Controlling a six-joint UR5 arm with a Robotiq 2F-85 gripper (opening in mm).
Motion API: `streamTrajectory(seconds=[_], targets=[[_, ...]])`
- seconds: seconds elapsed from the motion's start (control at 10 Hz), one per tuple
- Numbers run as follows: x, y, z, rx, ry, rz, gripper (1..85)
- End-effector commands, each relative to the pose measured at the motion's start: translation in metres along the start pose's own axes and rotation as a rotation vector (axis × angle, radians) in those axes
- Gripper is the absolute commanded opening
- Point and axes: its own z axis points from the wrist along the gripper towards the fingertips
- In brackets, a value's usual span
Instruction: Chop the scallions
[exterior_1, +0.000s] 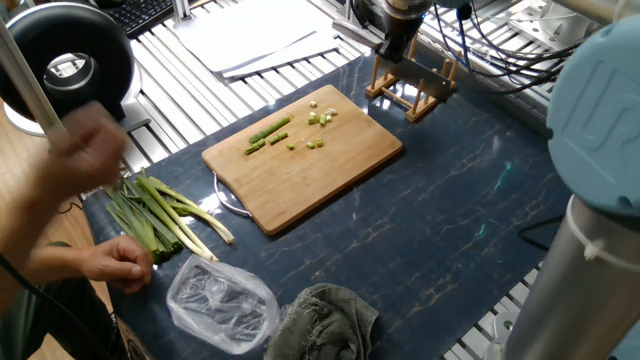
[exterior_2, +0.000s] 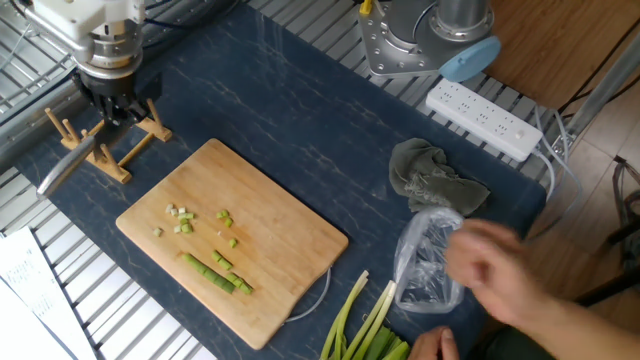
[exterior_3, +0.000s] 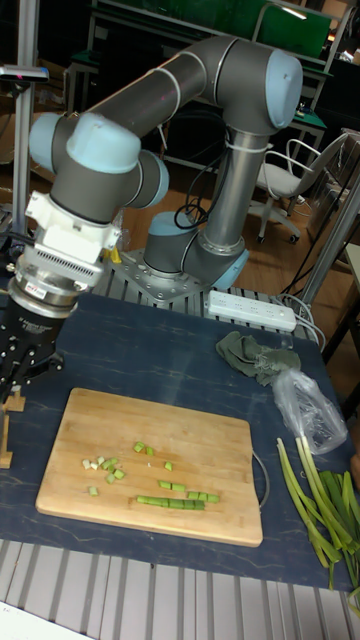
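Tall fixed view: few scallions (exterior_3: 178, 498) lie chopped on the board (exterior_3: 200, 420); a bunch (exterior_3: 318, 505) waits. My tool (exterior_3: 20, 385) — grip unclear.

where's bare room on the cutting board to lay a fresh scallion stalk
The cutting board is bare along its half toward the grey cloth. The chopped scallion bits crowd the half nearer the wooden rack, where the gripper hangs.

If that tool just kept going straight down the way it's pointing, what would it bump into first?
Most likely the wooden rack directly beneath the tool, where the knife rests. The tool already looks very close to it, though depth is hard to judge.
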Motion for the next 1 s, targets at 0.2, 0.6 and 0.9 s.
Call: streamTrajectory(seconds=[0.2,0.6,0.9], targets=[[-0.008,-0.002,0.019,-0.007,-0.021,0.011,1.3],[-0.009,-0.001,0.025,-0.008,-0.014,0.014,6.3],[-0.011,0.007,0.025,-0.038,-0.023,-0.039,28.7]])
